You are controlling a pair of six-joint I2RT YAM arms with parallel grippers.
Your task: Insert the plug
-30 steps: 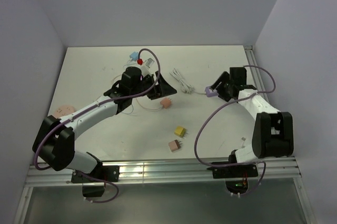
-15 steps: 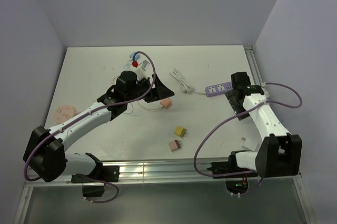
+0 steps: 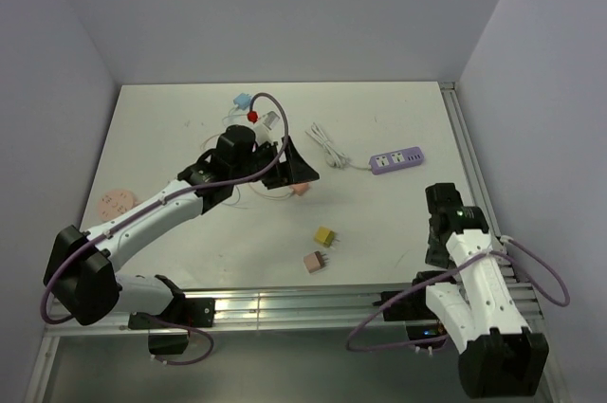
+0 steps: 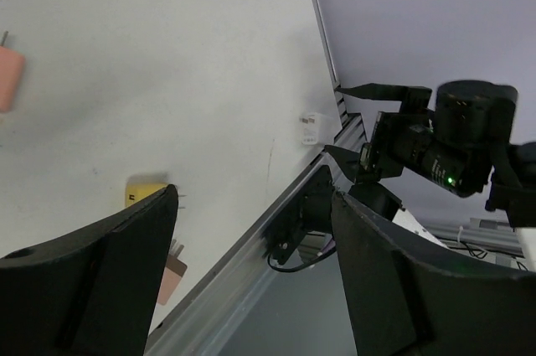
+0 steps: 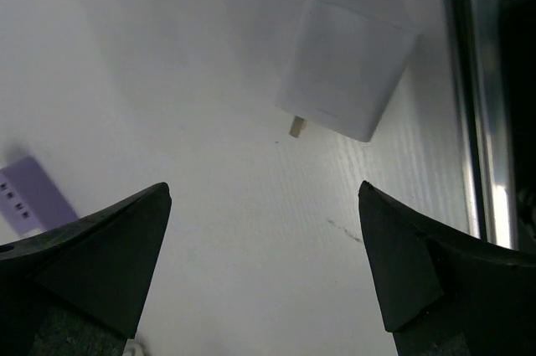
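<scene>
Right pincer [image 5: 264,187]: at about 4 o'clock on the table [image 3: 398,109], close to the near edge, fingers spread wide and nothing held. White plug [image 5: 346,67]: we log it flat on the table just beside the near rail, apart from both fingers of that pincer, one short prong showing at its edge. Pink plug [image 3: 313,262]: near 6 o'clock, loose on the table. Yellow plug [image 3: 324,235]: just beyond the pink one, the two close but apart. Pink disc [image 3: 117,200]: at 9 o'clock by the left edge. Left pincer [image 4: 251,197]: over the middle of the table, fingers wide apart, empty. Second pink plug [image 3: 300,189]: just beside the left pincer on its near side; we cannot tell whether they touch. Power strip [image 3: 396,159]: purple, lying flat at about 2 o'clock, well apart from both pincers and from the white plug, no plug in it. White cable [image 3: 327,145]: a bundled run from the strip's left end toward the centre. Red piece [image 3: 252,115] and blue plug [image 3: 243,100]: near 11 o'clock, close together; we cannot make out more.
</scene>
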